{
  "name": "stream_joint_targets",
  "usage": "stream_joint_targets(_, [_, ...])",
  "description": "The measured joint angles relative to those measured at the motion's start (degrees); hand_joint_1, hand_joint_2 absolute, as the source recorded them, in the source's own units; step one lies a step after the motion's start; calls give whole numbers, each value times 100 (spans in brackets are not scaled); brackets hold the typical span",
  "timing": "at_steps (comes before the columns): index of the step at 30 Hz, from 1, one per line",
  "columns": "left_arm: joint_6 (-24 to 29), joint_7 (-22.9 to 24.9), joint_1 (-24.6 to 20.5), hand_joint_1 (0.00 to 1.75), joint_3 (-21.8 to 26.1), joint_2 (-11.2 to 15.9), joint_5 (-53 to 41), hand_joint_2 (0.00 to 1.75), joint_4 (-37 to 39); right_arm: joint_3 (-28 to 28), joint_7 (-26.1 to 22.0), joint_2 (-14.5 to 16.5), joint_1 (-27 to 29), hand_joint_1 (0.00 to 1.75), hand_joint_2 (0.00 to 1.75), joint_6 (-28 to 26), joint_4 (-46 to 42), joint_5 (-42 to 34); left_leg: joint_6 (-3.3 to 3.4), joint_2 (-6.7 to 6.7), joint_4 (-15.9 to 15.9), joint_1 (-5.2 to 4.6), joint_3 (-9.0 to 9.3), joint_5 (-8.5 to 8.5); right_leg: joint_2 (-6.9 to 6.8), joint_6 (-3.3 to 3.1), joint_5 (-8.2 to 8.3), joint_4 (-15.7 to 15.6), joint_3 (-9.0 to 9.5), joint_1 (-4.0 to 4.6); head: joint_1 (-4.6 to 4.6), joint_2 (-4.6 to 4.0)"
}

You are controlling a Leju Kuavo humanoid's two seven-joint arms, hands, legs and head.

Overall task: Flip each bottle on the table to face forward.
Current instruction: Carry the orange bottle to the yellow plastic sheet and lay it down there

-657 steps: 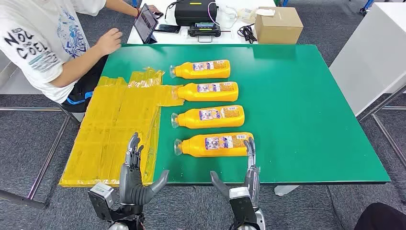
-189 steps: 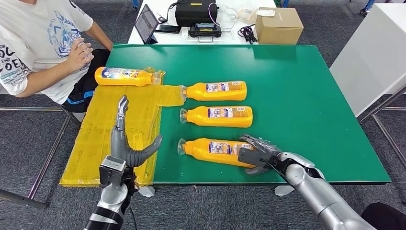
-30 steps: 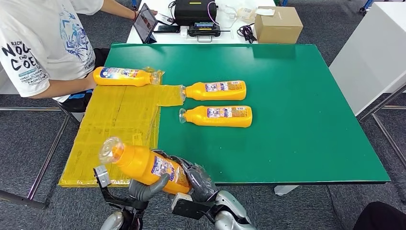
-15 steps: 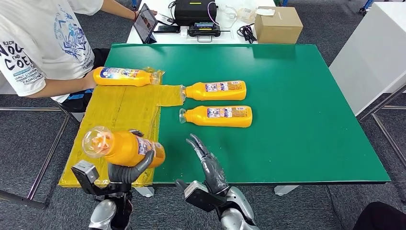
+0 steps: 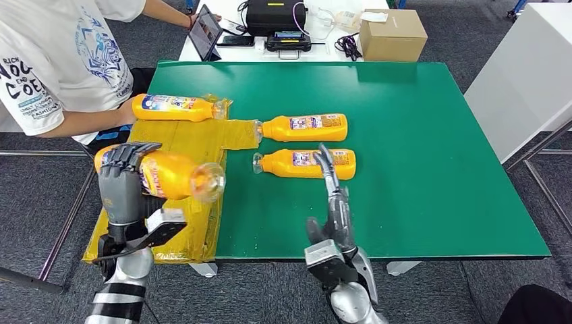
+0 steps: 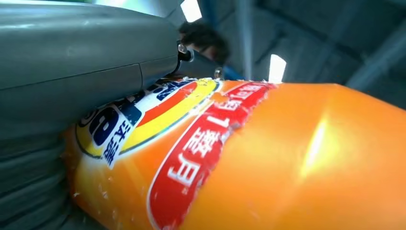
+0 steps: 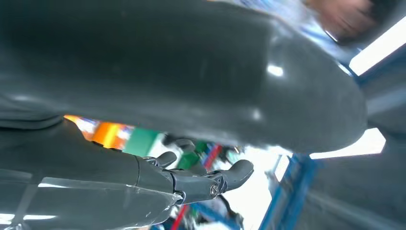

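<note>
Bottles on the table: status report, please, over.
Left hand grips one bottle above the yellow sheet. Right hand open. Two bottles on green table. Nothing obstructing.

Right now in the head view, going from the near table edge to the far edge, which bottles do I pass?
Bottle in the left hand → bottle beside the right hand's fingertips → middle bottle → bottle nearest the person.

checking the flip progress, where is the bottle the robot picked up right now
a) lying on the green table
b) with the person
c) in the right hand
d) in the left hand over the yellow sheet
d: the left hand grips the bottle above the yellow sheet, while the right hand holds nothing.
</note>
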Motion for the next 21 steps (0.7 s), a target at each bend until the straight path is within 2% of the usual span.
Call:
stream_joint_targets(3, [1, 881, -399, 175, 194, 115, -1644, 175, 572, -28, -48, 31, 12, 0, 0, -46, -306, -311, 0, 4, 0, 0, 1, 0, 0, -3, 2, 0, 0, 0, 0, 0])
stream_joint_targets(6, [1, 1645, -836, 175, 198, 314, -2610, 175, 1464, -38, -35, 63, -5, 0, 0, 65, -406, -424, -2, 6, 0, 0, 1, 4, 0, -11, 9, 0, -1, 1, -1, 0])
stream_joint_targets(9, [4, 1859, -1095, 175, 167, 447, -2860, 175, 2105, -44, -35, 89, -12, 0, 0, 96, -440, -440, -4, 8, 0, 1, 1, 6, 1, -12, 11, 2, -1, 2, 0, 0])
stream_joint_targets(14, [8, 1995, -1303, 175, 128, 560, -2994, 175, 2645, -61, -53, 114, -15, 0, 0, 123, -452, -452, -4, 7, 0, 0, -1, 5, 0, -12, 10, 3, -2, 1, 1, 0])
stream_joint_targets(21, [-47, 2776, -1881, 175, -113, 861, -3308, 175, 3900, -11, -80, 167, -102, 0, 0, 277, -449, -420, -4, 9, -1, 1, -2, 5, 1, -12, 11, 2, -3, 2, 0, 0])
